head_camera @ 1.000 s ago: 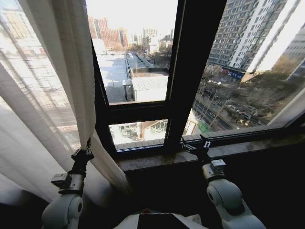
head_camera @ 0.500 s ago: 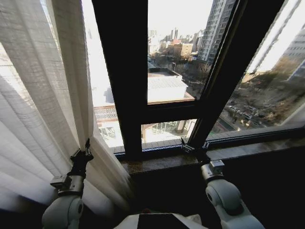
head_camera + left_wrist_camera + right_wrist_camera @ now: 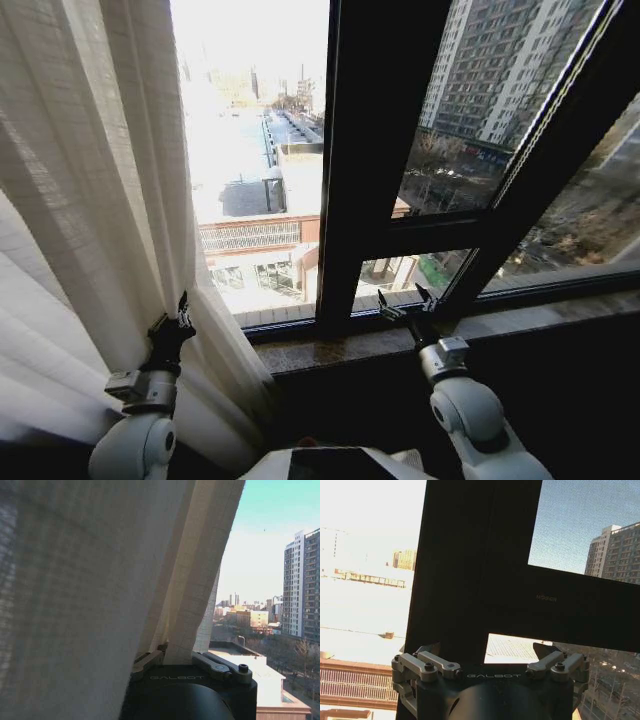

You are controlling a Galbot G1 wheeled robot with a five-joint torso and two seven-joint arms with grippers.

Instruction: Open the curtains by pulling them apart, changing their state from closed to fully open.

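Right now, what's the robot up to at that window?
It is drawing the curtains open. The left gripper is clamped on the inner edge of the sheer white panel, which is bunched at the left side of the window. In the left wrist view the fabric runs straight down between the fingers. The right gripper is open and holds nothing, hovering just above the stone sill in front of the dark window frame. Most of the glass is uncovered.

left gripper [image 3: 181, 322] fingers perhaps buried in the curtains [image 3: 90, 200] folds, curtain tops cut off by the edge
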